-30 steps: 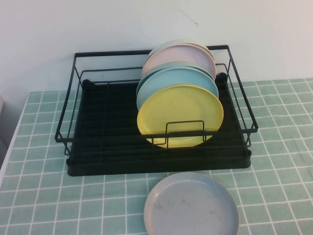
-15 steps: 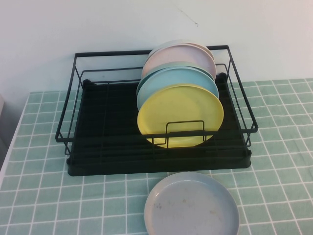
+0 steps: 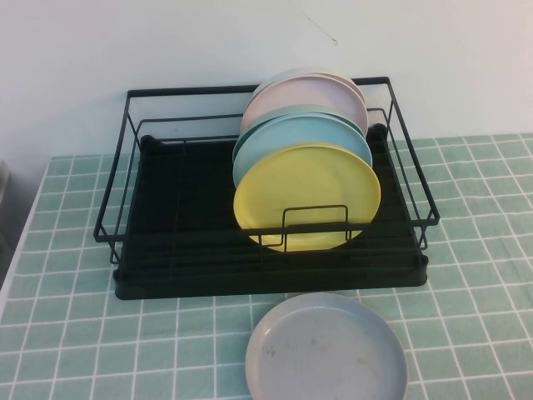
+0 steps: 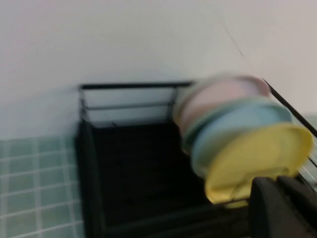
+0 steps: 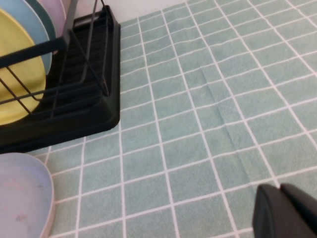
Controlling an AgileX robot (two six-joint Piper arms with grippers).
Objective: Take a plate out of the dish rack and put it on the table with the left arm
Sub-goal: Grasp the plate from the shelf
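1. A pale green tiled table (image 3: 67,250) runs to a white wall (image 3: 166,42).
2. The black dish rack (image 3: 166,242) holds the yellow plate (image 3: 308,196) upright, frontmost, before light blue plates (image 3: 291,133); a grey-lilac plate (image 3: 326,350) lies on the tiles in front.
3. The left gripper (image 4: 285,208) hovers near the rack, the right gripper (image 5: 287,213) over bare tiles; both claws are closed and empty.

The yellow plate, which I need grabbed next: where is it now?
In the high view the yellow plate stands upright at the front of the stack in the dish rack's right half, before a light blue plate.

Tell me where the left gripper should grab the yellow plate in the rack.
Probably the top rim of the yellow plate, from above: it stands on edge at the front of the dish rack, its lower part behind a wire divider. Left gripper is nearby; right gripper over the table.
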